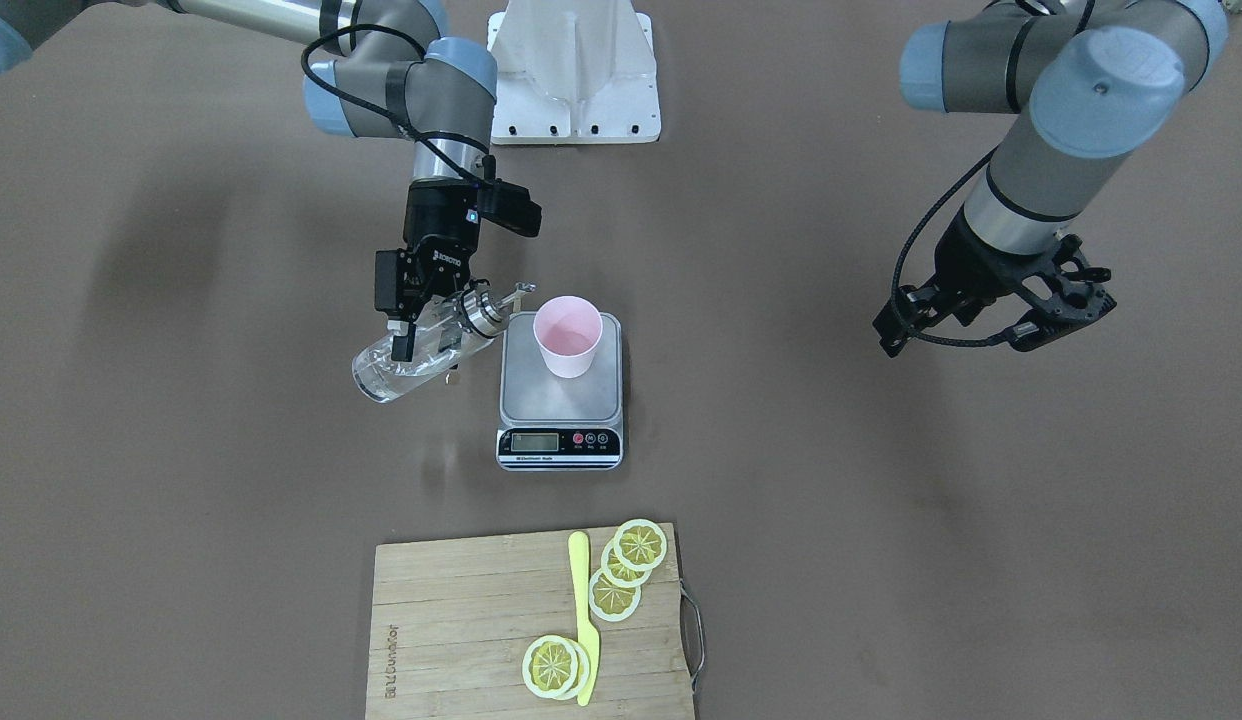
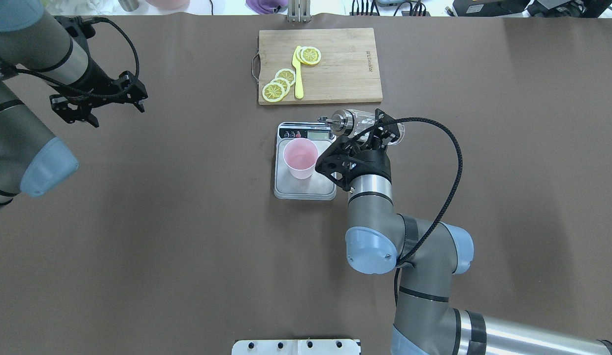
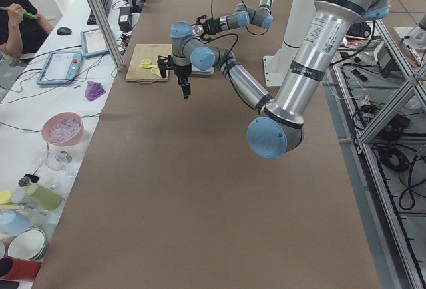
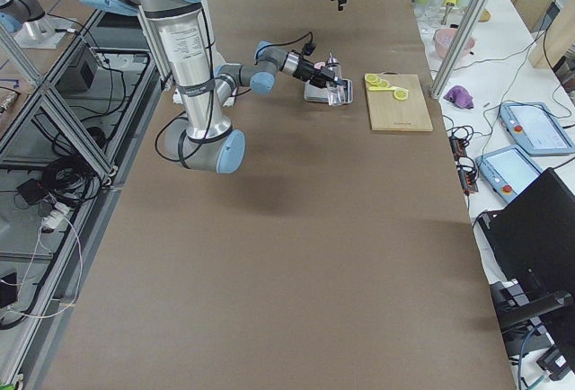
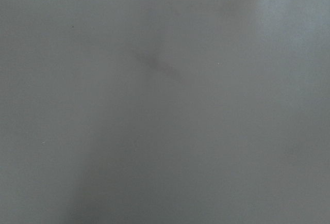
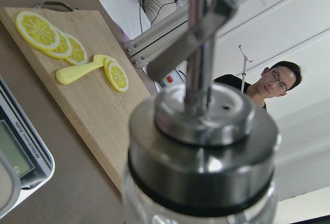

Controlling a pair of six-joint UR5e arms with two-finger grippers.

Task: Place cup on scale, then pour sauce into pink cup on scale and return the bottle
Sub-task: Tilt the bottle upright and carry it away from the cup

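The pink cup (image 1: pixel 568 336) stands upright on the steel platform of the scale (image 1: pixel 561 398), also in the overhead view, cup (image 2: pixel 300 158) on scale (image 2: pixel 306 188). My right gripper (image 1: pixel 419 338) is shut on the clear glass bottle (image 1: pixel 413 362), held in the air and tilted towards level. Its metal spout (image 1: pixel 522 290) points at the cup and stops just beside the rim. Clear sauce (image 1: pixel 383 378) lies in the bottle's low end. No stream shows. The cap (image 6: pixel 201 131) is large in the right wrist view. My left gripper (image 1: pixel 1064 305) hangs open and empty far to the side (image 2: pixel 101 101).
A wooden cutting board (image 1: pixel 461 620) with lemon slices (image 1: pixel 621 570) and a yellow knife (image 1: pixel 584 620) lies beyond the scale's display (image 1: pixel 536 441). The robot's white base (image 1: pixel 576 70) is at the table's near edge. The left wrist view shows only bare table.
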